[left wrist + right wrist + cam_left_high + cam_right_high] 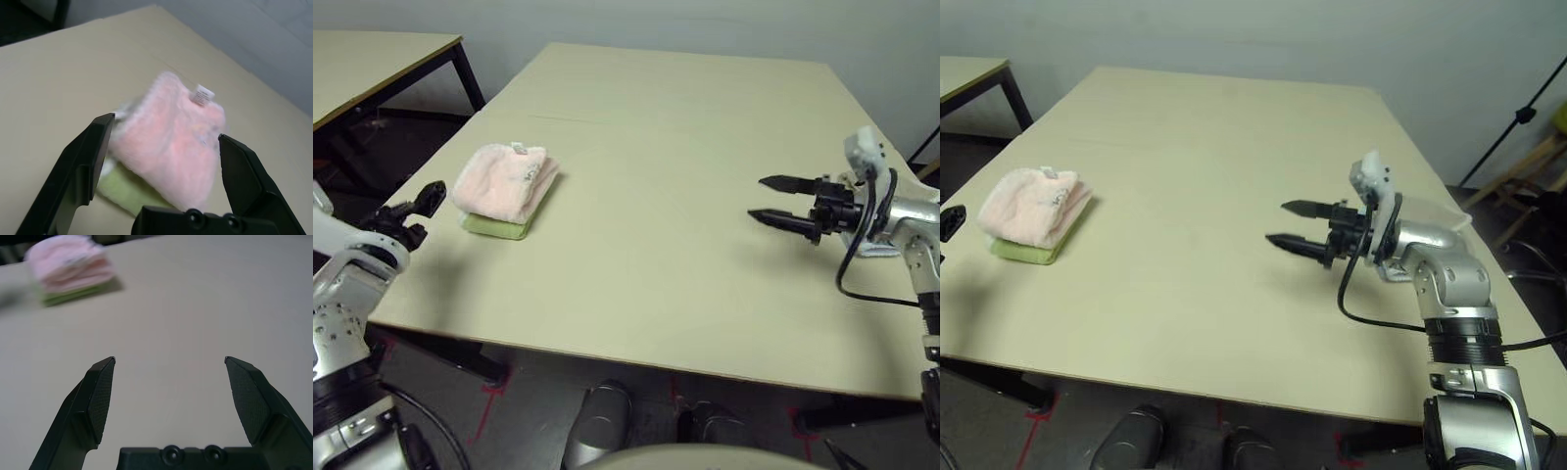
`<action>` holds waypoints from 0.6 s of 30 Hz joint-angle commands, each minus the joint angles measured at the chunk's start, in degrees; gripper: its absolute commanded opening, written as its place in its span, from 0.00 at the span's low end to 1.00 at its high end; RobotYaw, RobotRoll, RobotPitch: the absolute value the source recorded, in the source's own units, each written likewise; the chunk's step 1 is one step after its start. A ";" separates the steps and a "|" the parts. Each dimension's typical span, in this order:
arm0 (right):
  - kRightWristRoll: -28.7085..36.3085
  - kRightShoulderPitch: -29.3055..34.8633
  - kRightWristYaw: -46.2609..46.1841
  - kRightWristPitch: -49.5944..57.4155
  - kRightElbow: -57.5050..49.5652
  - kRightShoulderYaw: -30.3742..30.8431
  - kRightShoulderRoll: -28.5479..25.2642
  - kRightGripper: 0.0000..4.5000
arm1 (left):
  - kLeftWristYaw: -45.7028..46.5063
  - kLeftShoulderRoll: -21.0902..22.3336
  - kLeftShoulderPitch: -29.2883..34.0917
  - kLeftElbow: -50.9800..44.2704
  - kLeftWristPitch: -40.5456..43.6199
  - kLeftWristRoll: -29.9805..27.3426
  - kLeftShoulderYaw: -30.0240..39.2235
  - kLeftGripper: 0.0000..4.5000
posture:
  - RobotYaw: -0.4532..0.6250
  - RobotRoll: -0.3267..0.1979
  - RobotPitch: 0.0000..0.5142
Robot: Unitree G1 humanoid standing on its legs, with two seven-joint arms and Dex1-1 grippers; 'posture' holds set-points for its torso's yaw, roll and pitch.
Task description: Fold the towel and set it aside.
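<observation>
The towel (504,181) is folded into a thick pale pink bundle with a small white label on top. It lies on a folded lime-green towel (495,227) near the table's left edge. My left gripper (426,199) hangs just inside that edge, a short way left of the bundle. In the left wrist view it (165,129) is open, pointing at the towel (171,147) with nothing between its fingers. My right gripper (759,199) hovers open over the right side of the table (685,127), pointing left, far from the towel (73,267).
A second table (372,54) stands at the far left behind a dark gap. Off the right edge are a black stand (1526,110) and wooden furniture (1528,162). Bare tabletop stretches between the towels and my right gripper.
</observation>
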 commanded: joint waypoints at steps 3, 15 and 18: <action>-1.44 2.40 -18.62 -7.79 0.30 -9.07 7.22 1.00 | -1.79 -4.75 0.71 0.75 -13.65 11.24 -7.40 0.99 | 0.59 0.62 0.17; -13.07 8.73 -45.23 -22.44 1.08 -13.94 14.33 1.00 | 2.64 -9.84 2.61 6.78 -31.50 25.53 -9.33 0.99 | 0.57 0.62 0.21; -12.15 10.93 -45.95 -20.33 -1.03 -13.45 15.16 1.00 | 3.11 -10.51 3.49 6.99 -32.77 26.73 -9.19 0.99 | 0.56 0.62 0.20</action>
